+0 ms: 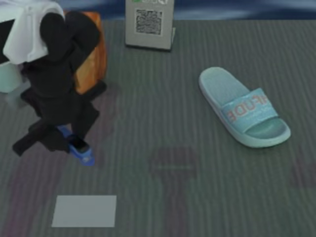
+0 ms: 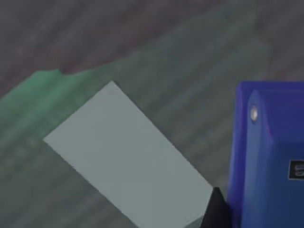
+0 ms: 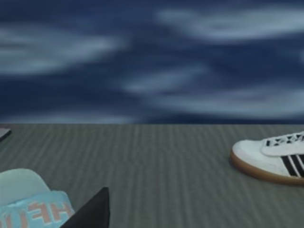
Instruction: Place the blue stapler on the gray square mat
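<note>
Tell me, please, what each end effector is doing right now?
Left end effector: closed on the blue stapler.
Right end effector: holding nothing.

I see a bright-blue stapler (image 1: 79,147) with black middle, plain pale-gray mat (image 1: 84,211), dark striped table (image 1: 197,197), light-blue slipper (image 1: 244,108) with what looks like pinkish lettering.

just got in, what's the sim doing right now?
The left arm is at the table's left with its claw around the blue stapler. The stapler is not on the gray square mat yet; the mat lies bare nearer the front edge, and the left wrist view looks down on it past the stapler. The right arm is out of the top view. A light blue slipper lies on the right, untouched.
</note>
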### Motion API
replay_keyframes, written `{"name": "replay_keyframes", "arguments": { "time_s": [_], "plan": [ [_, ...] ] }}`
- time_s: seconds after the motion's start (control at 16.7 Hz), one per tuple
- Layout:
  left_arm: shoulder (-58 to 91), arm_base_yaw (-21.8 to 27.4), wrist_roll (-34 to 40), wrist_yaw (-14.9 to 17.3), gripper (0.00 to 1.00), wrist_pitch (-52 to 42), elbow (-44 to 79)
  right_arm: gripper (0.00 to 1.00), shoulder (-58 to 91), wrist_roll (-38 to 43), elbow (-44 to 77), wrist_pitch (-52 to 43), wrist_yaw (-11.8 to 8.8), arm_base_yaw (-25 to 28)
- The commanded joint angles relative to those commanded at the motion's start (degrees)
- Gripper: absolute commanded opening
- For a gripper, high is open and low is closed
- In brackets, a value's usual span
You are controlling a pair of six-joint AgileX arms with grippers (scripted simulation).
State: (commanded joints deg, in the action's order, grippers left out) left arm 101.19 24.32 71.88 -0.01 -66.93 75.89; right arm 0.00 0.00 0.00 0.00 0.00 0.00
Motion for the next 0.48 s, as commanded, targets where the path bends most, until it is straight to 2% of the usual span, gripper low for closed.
{"name": "replay_keyframes", "arguments": {
  "time_s": [0.3,0.48],
  "plan": [
    [-6.41,2.78,28.10,0.19,0.00,-0.03,-7.37,1.00,0.00,0.00,0.00,0.00,0.00,0.00],
    [-10.44,4.05,39.92,0.28,0.00,0.57,-11.21,1.00,0.00,0.00,0.00,0.00,0.00,0.00]
  ]
}}
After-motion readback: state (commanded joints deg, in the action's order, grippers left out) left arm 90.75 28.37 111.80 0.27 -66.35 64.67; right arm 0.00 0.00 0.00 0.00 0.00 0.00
